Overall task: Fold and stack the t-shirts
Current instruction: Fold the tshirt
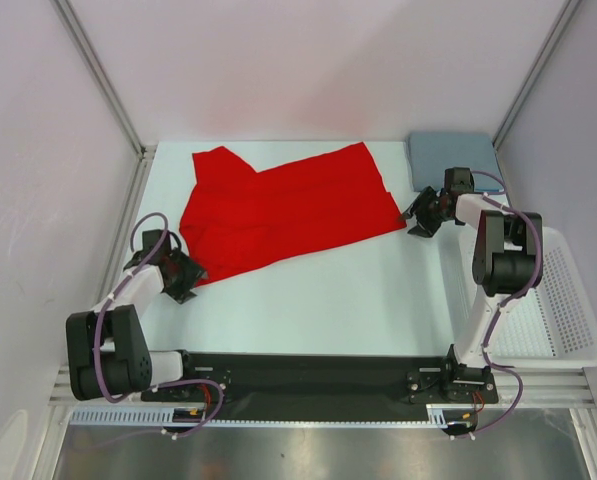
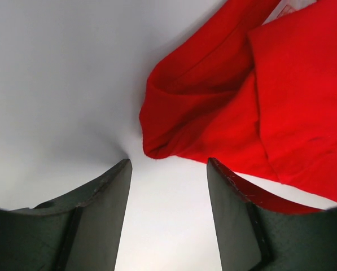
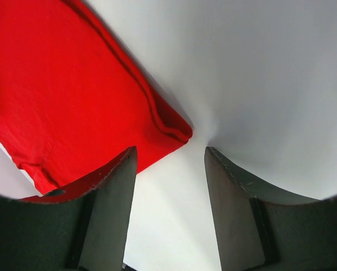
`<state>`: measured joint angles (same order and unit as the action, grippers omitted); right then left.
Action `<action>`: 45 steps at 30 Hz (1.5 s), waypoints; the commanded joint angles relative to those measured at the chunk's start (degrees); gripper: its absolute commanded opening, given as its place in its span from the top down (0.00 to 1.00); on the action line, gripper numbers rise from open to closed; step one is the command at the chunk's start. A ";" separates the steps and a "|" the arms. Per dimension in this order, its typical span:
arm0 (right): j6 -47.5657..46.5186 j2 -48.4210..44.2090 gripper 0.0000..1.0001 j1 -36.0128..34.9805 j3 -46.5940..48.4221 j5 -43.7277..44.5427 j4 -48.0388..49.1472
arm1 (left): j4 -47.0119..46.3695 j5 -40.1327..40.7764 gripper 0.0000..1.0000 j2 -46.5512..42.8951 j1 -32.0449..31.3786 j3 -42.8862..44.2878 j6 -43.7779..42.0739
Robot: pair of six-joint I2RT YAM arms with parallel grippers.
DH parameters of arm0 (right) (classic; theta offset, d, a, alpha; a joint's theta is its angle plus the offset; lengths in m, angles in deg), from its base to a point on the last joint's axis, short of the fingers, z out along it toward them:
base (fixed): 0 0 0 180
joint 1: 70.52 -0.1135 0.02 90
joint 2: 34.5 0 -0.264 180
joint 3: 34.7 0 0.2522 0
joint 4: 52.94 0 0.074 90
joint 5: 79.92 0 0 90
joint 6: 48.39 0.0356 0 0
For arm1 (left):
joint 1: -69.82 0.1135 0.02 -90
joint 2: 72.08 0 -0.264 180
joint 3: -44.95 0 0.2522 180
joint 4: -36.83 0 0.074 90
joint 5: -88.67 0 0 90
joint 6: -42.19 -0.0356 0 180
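Note:
A red t-shirt (image 1: pixel 288 208) lies folded lengthwise across the middle of the white table. A folded grey-blue t-shirt (image 1: pixel 455 157) lies at the back right. My left gripper (image 1: pixel 185 272) is open and empty just off the red shirt's near left corner, which shows in the left wrist view (image 2: pixel 157 148) in front of the jaws (image 2: pixel 168 169). My right gripper (image 1: pixel 419 216) is open and empty just off the shirt's right corner, seen in the right wrist view (image 3: pixel 176 129) above the jaws (image 3: pixel 171 155).
A white perforated basket (image 1: pixel 556 310) stands at the right edge of the table. Metal frame posts (image 1: pixel 98 75) and pale walls close in the back and sides.

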<state>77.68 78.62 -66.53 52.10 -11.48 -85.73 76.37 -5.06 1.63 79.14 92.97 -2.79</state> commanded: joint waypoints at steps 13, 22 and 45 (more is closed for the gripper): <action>0.40 3.60 0.52 -0.12 2.02 0.47 -0.75 | -3.11 3.37 0.60 4.25 1.31 1.77 -2.47; -0.83 4.21 0.93 -0.12 0.97 -0.58 1.00 | -3.37 3.55 0.77 5.39 2.01 2.65 -3.97; -8.04 -16.87 1.00 -0.21 -19.49 8.20 -5.23 | 3.66 8.38 1.00 -2.25 11.15 -1.04 -9.24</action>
<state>71.32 65.88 -67.05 36.01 -6.74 -89.05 77.73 -0.47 1.61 87.77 93.06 -8.98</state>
